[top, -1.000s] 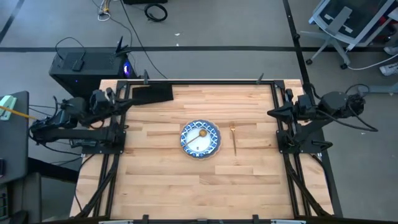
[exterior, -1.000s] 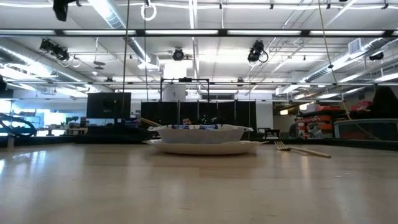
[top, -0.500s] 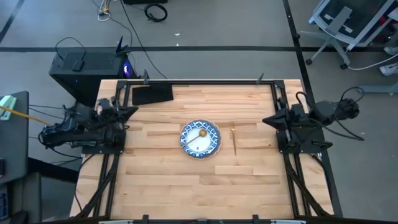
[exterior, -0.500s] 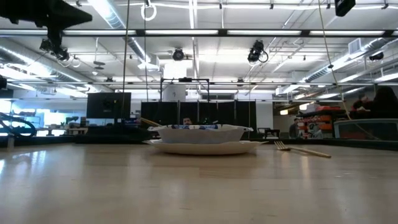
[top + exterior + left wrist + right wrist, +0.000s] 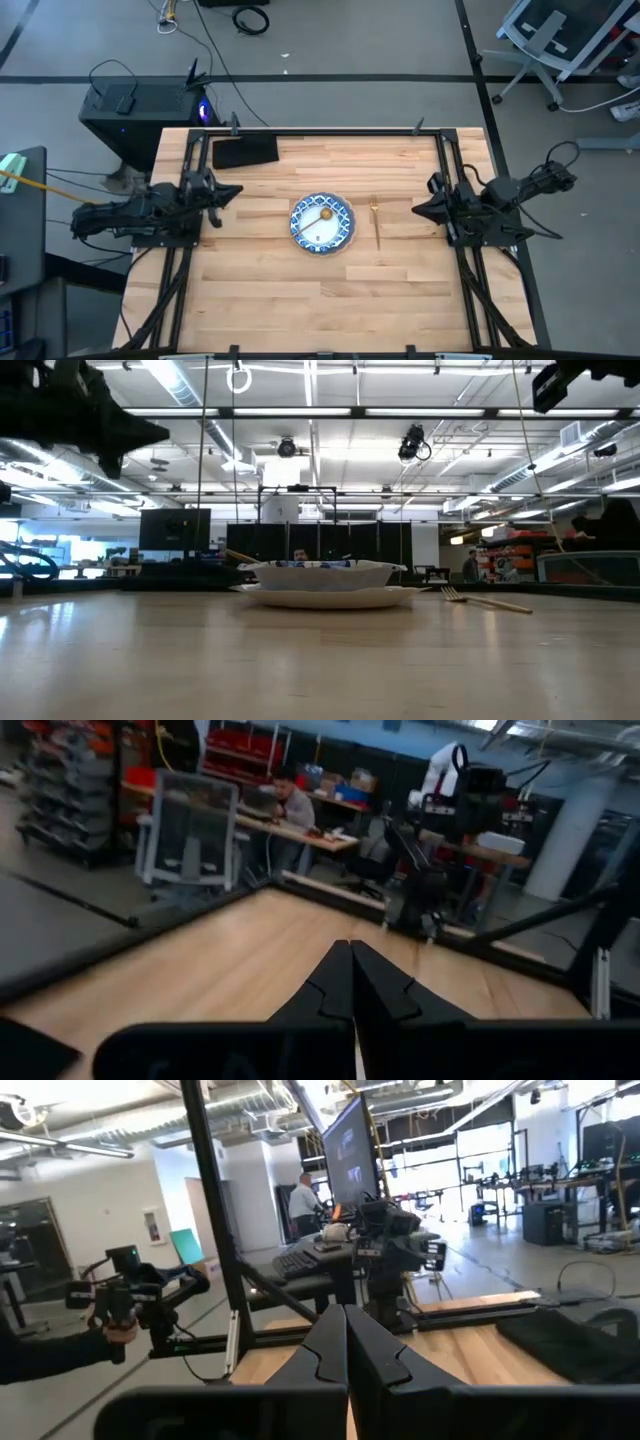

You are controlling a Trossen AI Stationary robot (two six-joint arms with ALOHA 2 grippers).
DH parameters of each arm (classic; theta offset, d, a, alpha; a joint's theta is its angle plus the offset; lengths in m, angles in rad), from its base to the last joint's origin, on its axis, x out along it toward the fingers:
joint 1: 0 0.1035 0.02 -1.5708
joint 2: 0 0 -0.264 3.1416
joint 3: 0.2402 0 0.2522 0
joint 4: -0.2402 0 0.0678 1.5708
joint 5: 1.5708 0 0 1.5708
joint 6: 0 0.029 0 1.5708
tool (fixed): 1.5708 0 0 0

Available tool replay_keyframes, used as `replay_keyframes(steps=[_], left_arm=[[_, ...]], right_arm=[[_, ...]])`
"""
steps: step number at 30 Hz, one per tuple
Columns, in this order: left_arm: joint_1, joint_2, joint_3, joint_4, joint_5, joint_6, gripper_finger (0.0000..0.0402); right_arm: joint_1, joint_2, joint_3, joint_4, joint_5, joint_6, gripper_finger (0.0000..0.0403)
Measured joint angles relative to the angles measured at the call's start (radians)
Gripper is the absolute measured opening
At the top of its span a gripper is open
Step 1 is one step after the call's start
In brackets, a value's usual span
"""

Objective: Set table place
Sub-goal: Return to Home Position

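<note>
Light-wood table [image 5: 300, 300] in a bright workshop; patterned dish [image 5: 322, 222] holding a gold spoon [image 5: 324, 213] sits at centre, fork [image 5: 376, 224] just right of it, black napkin [image 5: 245, 151] in the far-left corner; left gripper [image 5: 236, 190] and right gripper [image 5: 417, 209], both pinched closed, hover at opposite side edges.

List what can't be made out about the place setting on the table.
- Spoon: in the low view, all but the handle is hidden behind the wall of the dish.
- Plate: in the high view, hard to tell from the dish sitting on it.
- Napkin: in the high view, too dark to show its folds. It is out of sight in the low view.
- Fork: in the high view, the tines are too small to count.
</note>
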Motion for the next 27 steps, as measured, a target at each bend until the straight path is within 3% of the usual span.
replay_keyframes(steps=[5,13,27], left_arm=[[0.0,0.001,-0.115,0.121,0.034,-0.034,0.0004],[0.0,0.016,-0.117,0.131,0.067,0.024,0.0008],[0.0,0.015,-0.117,0.127,0.103,0.023,0.0005]], right_arm=[[0.0,0.001,-0.09,0.069,-0.019,0.028,0.0],[0.0,0.001,-0.214,0.208,-0.023,0.045,0.0],[0.0,0.001,-0.283,0.316,-0.046,0.006,0.0]])
